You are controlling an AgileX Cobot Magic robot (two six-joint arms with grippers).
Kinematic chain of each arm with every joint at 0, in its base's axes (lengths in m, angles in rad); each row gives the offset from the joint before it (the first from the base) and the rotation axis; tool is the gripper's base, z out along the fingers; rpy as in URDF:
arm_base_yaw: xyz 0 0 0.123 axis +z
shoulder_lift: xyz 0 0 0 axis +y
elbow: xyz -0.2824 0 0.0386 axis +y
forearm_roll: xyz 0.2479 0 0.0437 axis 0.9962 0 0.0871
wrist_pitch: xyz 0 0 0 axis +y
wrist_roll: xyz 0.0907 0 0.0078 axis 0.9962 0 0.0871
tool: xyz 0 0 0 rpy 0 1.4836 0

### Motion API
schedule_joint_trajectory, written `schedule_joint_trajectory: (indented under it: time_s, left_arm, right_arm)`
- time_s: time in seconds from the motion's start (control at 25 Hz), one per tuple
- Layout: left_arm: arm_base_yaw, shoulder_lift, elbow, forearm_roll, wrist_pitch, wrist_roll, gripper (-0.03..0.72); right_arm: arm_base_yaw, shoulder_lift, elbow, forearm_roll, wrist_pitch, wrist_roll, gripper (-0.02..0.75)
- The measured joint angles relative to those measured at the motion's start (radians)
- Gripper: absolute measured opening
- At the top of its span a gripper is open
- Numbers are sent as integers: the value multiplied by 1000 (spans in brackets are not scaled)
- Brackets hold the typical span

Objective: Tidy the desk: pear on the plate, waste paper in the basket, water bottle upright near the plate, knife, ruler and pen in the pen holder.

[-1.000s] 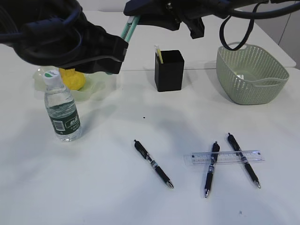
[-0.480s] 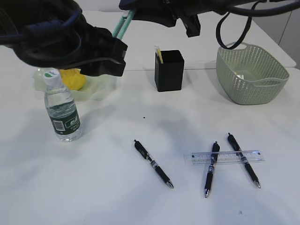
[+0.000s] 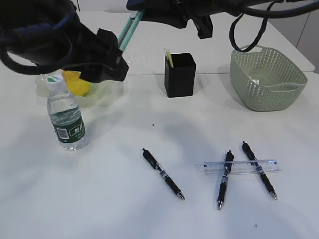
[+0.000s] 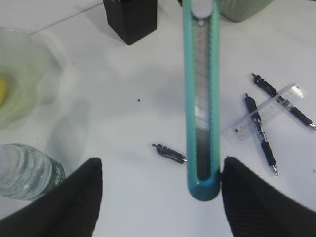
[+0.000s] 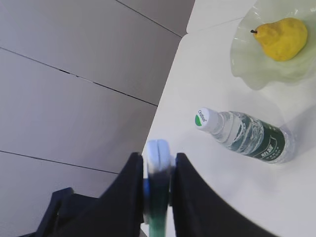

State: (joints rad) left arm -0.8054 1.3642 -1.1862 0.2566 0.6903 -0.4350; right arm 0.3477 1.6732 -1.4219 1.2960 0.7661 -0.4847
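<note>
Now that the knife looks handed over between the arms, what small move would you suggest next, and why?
Probably carry the knife toward the pen holder. The right pincer clamps one end, while the left pincer stands wide open, its fingers clear of the knife. The holder stands just below.

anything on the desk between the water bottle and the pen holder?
Only a tiny dark speck. Otherwise the desk is bare between the water bottle and the pen holder, per the exterior view.

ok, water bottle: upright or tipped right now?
Upright. The water bottle stands on its base on the desk, white cap on top, just in front of the plate that holds the pear.
</note>
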Motion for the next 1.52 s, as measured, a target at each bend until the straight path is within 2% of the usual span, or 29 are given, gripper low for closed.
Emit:
schedule_joint_trajectory:
  time_s: [0.28,0.44,0.56,0.88,1.08,1.32,1.52]
  left_arm:
    - [0,-66,0,92,28,-89,540]
    - [28,-67,0,99,28,-97,540]
    - [76,-67,0,97,28,-103,540]
    - [265,-67,0,76,39,-110,540]
    - [340,-67,5,70,57,-110,540]
    - [434,-103,139,66,-16,-148,538]
    - [535,-162,261,62,-53,-167,538]
  right_arm:
    - [0,0,0,0,-15,-3,113]
    - [0,0,0,0,-17,-3,113]
    - [0,0,0,0,-17,-3,113]
    - [0,0,0,0,-40,-23,113]
    - [0,0,0,-9,-91,-27,113]
    - [-15,11,0,-13,-98,-27,113]
    - [-67,39,0,-14,-98,-28,113]
